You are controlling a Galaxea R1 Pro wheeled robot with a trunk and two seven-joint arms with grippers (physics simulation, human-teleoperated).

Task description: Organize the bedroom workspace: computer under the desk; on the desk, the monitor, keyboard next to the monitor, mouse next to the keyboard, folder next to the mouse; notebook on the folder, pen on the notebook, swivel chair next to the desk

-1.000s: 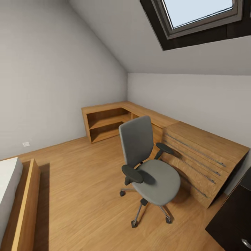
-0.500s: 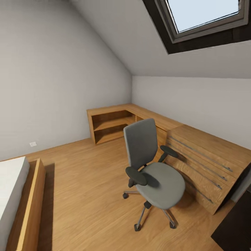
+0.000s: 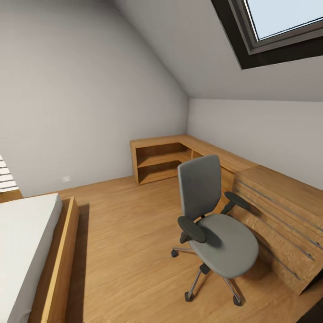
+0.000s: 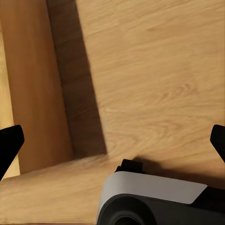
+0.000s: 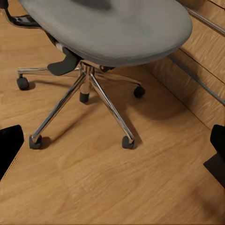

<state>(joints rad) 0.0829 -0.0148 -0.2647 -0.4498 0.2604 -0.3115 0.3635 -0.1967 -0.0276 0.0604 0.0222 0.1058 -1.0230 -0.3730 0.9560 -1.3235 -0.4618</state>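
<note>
Since a second ago the whole head view has swung leftward, so the camera has turned, not the furniture: the swivel chair [image 3: 214,224] now sits further right in frame, more of the bed [image 3: 27,251] shows, and the dark corner that was at the lower right has almost slid out of sight. That chair stands on the wood floor [image 3: 125,242] just beside the light-wood chest of drawers [image 3: 287,220], its seat bare, with no folder visible on it. Beyond it a low wooden shelf unit [image 3: 161,161] fills the room's corner under the sloped wall and skylight [image 3: 287,22]. Seen from the right wrist, the chrome base [image 5: 84,98] and casters lie close ahead, and the right end effector [image 5: 112,150] has its dark fingertips spread wide at the frame edges, holding nothing. The left end effector [image 4: 112,140] is likewise spread apart and empty, over floor beside the bed frame [image 4: 33,89]. My worry from here is that the base keeps turning away from the table, or that an arm clips a caster and sends the chair rolling into the drawers.
</note>
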